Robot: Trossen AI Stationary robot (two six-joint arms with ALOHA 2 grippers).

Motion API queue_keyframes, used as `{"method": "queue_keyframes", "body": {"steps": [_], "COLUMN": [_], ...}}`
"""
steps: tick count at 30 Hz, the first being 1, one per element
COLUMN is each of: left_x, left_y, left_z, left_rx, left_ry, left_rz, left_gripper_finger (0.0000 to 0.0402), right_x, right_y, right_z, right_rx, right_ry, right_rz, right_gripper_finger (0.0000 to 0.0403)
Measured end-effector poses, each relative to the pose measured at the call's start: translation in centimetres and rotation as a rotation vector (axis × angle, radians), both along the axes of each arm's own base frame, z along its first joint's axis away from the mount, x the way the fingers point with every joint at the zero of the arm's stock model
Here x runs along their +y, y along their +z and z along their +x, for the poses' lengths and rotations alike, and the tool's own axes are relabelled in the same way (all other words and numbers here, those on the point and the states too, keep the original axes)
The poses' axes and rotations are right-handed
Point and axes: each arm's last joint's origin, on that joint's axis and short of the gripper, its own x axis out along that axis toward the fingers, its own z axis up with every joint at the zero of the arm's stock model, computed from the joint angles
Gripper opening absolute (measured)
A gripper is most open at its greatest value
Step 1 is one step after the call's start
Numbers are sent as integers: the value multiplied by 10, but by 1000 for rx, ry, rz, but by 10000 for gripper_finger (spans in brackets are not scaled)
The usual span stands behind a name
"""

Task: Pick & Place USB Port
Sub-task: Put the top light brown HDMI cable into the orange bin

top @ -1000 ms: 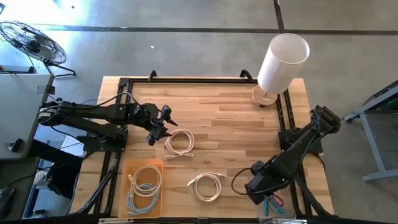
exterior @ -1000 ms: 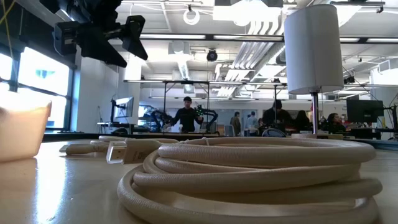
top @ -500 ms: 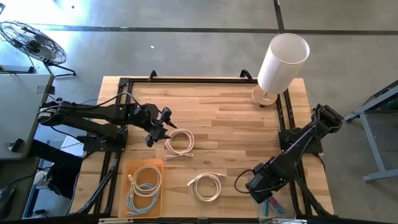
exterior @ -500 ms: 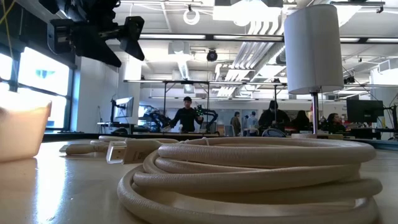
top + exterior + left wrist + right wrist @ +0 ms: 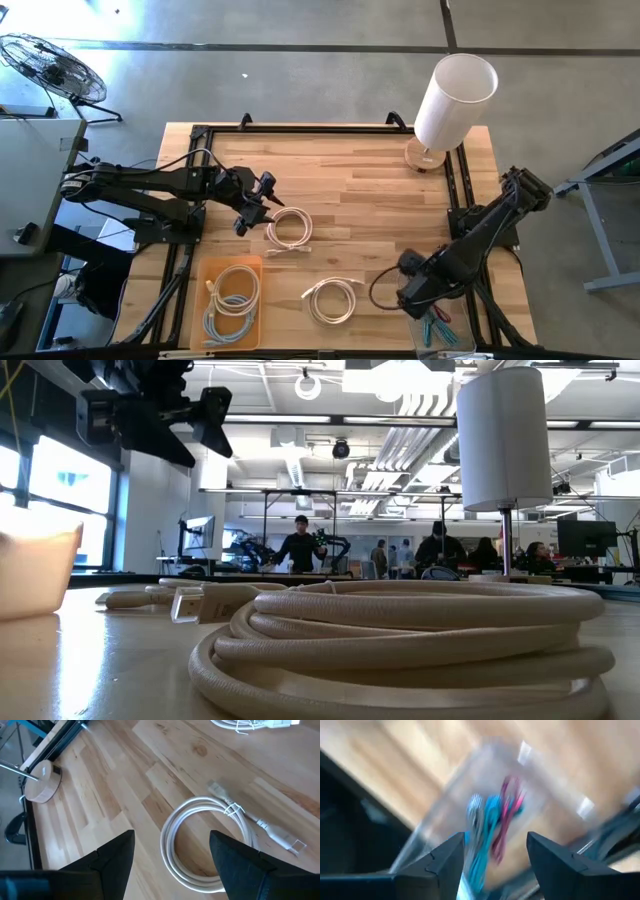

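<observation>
A white coiled USB cable (image 5: pixel 273 230) lies flat on the wooden table left of centre. My left gripper (image 5: pixel 268 197) hovers open well above its left side; in the left wrist view the coil (image 5: pixel 200 801) lies beyond the open fingers (image 5: pixel 171 840). A second white coil (image 5: pixel 318 300) lies nearer the front edge and fills the low view (image 5: pixel 400 630). My right gripper (image 5: pixel 408 298) stands open over the near right corner, above a clear container (image 5: pixel 440 332) holding blue (image 5: pixel 477 835) and pink cables (image 5: pixel 505 820); nothing is between its fingers (image 5: pixel 495 845).
An orange tray (image 5: pixel 205 265) with coiled cables sits at the near left. A white lamp (image 5: pixel 455 95) stands on a round wooden base (image 5: pixel 425 155) at the far right corner. Black rails run along the table's edges. People stand in the room behind (image 5: pixel 300 545).
My right gripper has drawn back a little from the clear container, toward the table's far edge, and the black cable loop beside it has shifted with it. The blue and pink cables stay in the container.
</observation>
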Motion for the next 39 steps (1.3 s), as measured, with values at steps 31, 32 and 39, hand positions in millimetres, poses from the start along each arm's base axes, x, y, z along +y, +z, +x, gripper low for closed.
{"method": "queue_keyframes", "body": {"steps": [31,32,39], "left_x": [45,47,48], "left_y": [-6,-9,-39], "left_z": [43,47,72], "left_rx": [554,558,608], "left_ry": [518,521,468], "left_rz": [-292,-294,-358], "left_gripper_finger": [253,253,253], "right_x": [-52,-53,-67], "right_y": [48,45,28], "right_z": [52,52,59], "right_rx": [-445,-433,-369], "right_ry": [536,551,548], "right_rz": [-767,-779,-839], "right_gripper_finger": [203,202,201]}}
